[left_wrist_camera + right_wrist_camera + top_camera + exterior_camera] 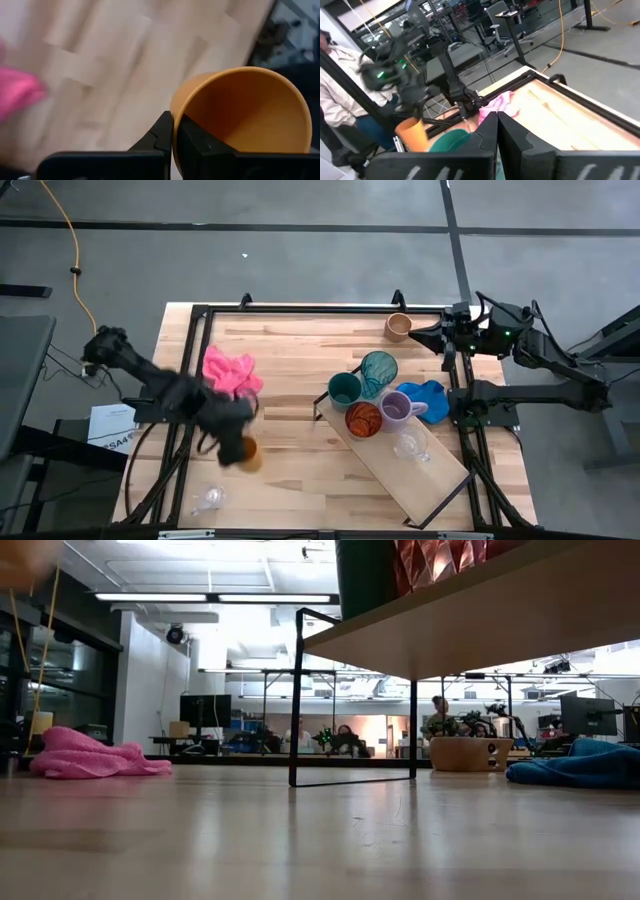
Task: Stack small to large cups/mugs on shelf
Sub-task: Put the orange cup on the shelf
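The left gripper (172,131), extended over the table's left side, clamps the orange cup's (245,112) rim, while the right gripper (497,125) waits closed at the far right.

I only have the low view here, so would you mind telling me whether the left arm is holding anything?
Observer: Yes. The left gripper is shut on the rim of the orange mug.
Operator: Thank you. Where is it over the table?
Observer: In the high view it is near the front left, past the pink cloth.
Operator: And what is on the shelf?
Observer: The shelf carries a green cup, among other vessels.
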### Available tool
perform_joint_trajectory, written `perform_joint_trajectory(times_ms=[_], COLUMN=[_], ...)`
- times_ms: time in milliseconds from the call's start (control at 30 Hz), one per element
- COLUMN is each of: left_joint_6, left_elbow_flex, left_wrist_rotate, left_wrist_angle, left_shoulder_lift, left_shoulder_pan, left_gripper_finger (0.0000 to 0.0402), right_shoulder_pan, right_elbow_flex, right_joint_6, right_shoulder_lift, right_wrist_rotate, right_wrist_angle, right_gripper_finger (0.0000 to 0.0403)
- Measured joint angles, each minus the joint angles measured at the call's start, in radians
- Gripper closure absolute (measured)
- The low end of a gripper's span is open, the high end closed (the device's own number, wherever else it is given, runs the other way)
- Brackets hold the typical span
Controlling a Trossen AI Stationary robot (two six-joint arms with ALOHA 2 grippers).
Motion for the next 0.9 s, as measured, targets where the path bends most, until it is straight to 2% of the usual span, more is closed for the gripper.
perform_joint_trajectory(times_ms=[100, 233, 500, 667, 700, 833, 900], left_joint_6=[-0.013, 0.022, 0.21, 0.295, 0.301, 0.266, 0.228], left_elbow_flex=[0.051, 0.208, 0.746, 1.06, 1.077, 0.995, 0.976], left_wrist_rotate=[-0.006, -0.006, -0.045, -0.121, -0.136, -0.157, -0.215], left_wrist_angle=[0.03, 0.028, -0.063, -0.101, -0.076, 0.095, 0.149], left_shoulder_lift=[0.089, 0.228, 0.537, 0.726, 0.75, 0.763, 0.773], left_shoulder_pan=[-0.085, -0.116, -0.065, -0.006, 0.007, 0.059, 0.081], left_gripper_finger=[0.0401, 0.0401, 0.0401, 0.0401, 0.0401, 0.0401, 0.0401], right_shoulder_pan=[0.0, 0.0, 0.0, 0.0, 0.0, 0.0, 0.0], right_elbow_flex=[0.0, 0.0, 0.0, 0.0, 0.0, 0.0, 0.0], right_joint_6=[0.037, 0.075, 0.142, 0.142, 0.142, 0.142, 0.142], right_shoulder_lift=[0.0, 0.0, 0.0, 0.0, 0.0, 0.0, -0.001], right_wrist_rotate=[0.0, 0.002, 0.026, 0.026, 0.026, 0.026, 0.026], right_wrist_angle=[-0.002, -0.003, -0.037, -0.051, -0.054, -0.055, -0.055], right_gripper_finger=[0.0403, 0.0403, 0.0403, 0.0403, 0.0403, 0.0403, 0.0403])
